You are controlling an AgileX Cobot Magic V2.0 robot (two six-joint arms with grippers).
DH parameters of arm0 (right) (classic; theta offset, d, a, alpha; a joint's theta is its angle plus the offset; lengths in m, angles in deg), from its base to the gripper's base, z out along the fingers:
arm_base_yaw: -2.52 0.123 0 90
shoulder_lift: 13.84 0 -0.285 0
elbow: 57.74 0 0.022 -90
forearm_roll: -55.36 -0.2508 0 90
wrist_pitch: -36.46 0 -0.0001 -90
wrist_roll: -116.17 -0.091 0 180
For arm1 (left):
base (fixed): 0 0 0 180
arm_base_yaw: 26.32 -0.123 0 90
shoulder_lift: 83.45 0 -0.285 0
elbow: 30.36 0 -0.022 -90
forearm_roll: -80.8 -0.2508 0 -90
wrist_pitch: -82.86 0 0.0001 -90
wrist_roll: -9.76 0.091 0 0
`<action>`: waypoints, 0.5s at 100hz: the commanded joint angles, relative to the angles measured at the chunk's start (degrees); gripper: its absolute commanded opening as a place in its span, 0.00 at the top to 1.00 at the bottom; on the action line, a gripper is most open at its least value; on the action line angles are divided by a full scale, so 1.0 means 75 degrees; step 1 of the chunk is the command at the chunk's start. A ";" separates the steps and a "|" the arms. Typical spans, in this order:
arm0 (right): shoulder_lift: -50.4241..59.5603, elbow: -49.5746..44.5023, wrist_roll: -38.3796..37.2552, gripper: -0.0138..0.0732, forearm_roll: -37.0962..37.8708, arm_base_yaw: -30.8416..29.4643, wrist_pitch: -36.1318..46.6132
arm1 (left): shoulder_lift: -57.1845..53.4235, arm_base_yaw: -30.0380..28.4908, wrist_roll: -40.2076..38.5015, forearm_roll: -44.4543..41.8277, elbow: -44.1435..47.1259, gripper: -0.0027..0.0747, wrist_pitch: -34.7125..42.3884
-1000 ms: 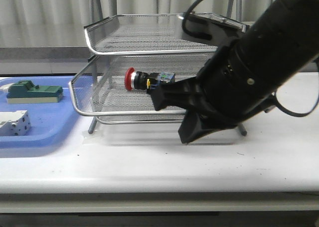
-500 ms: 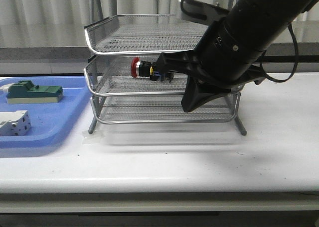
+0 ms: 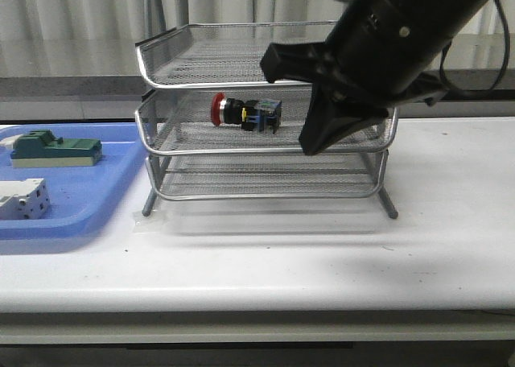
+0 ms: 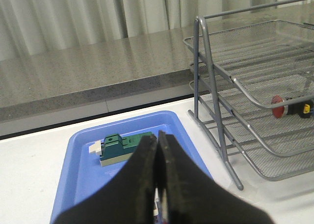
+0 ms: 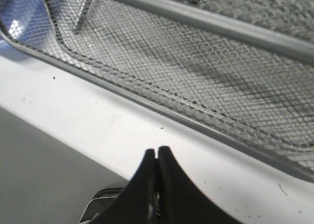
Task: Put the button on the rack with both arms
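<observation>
Red-headed, the button (image 3: pixel 245 113) lies on its side in the middle tray of the rack (image 3: pixel 265 109), so the placing looks done. In front of the rack's right part, the right gripper (image 5: pixel 156 157) is closed and empty. The left gripper (image 4: pixel 157 150) is also closed, holding nothing.

A: What can't you see well?

B: The big black robot arm (image 3: pixel 394 53) covers the right part of the silver wire-mesh rack (image 3: pixel 201 61). Its top runs off the picture.

A: Anything else?

B: The blue plastic tray (image 3: pixel 72 198) is cut off at the left edge.
</observation>
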 commanded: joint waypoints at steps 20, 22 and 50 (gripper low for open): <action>0.1665 0.0111 -0.0572 0.91 0.1407 -0.0020 -0.0197 | 0.0049 -0.0025 -0.0078 0.0080 -0.0215 0.99 0.0501; 0.1778 0.0071 -0.0702 0.91 0.1585 -0.0020 -0.0209 | 0.0049 -0.0025 -0.0078 0.0080 -0.0215 0.99 0.0501; 0.3371 -0.0595 -0.3008 0.91 0.4347 -0.0020 -0.0977 | 0.0049 -0.0025 -0.0078 0.0080 -0.0215 0.99 0.0501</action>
